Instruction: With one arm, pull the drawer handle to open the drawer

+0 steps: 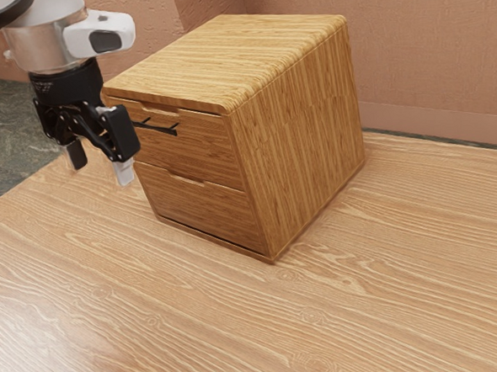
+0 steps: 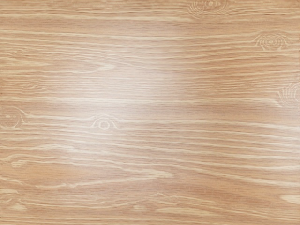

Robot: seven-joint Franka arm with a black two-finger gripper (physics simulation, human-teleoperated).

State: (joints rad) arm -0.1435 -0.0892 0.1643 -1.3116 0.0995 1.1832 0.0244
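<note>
gripper (image 1: 101, 164) was open wide, nothing between the fingers, which pointed down at the table (image 1: 240, 321). cabinet (image 1: 304, 123) stood mid-table with two drawers on the face turned toward the gripper. top drawer (image 1: 197, 151) looked shut, its front about flush with the lower drawer (image 1: 208, 207). handle (image 1: 159, 126) was a thin black bar high on the top drawer front, long axis level, running along the front. key relation: handle lay just to the exterior view's right of the gripper, roughly level with the finger bases and above the tips. the finger nearer the cabinet overlapped the handle's left end in the exterior view; couldn't tell if it touched. wrist view looked straight down at table grain, so the hand was aimed at the table, not the drawer face. my read: fingers had to straddle the bar across its short axis, one above and one below, or hook behind it. that meant turning the hand toward the face and moving right. pull would then go straight out from the face, toward the exterior view's left and near. risk: thin bar, shallow grip would likely slip.
</note>
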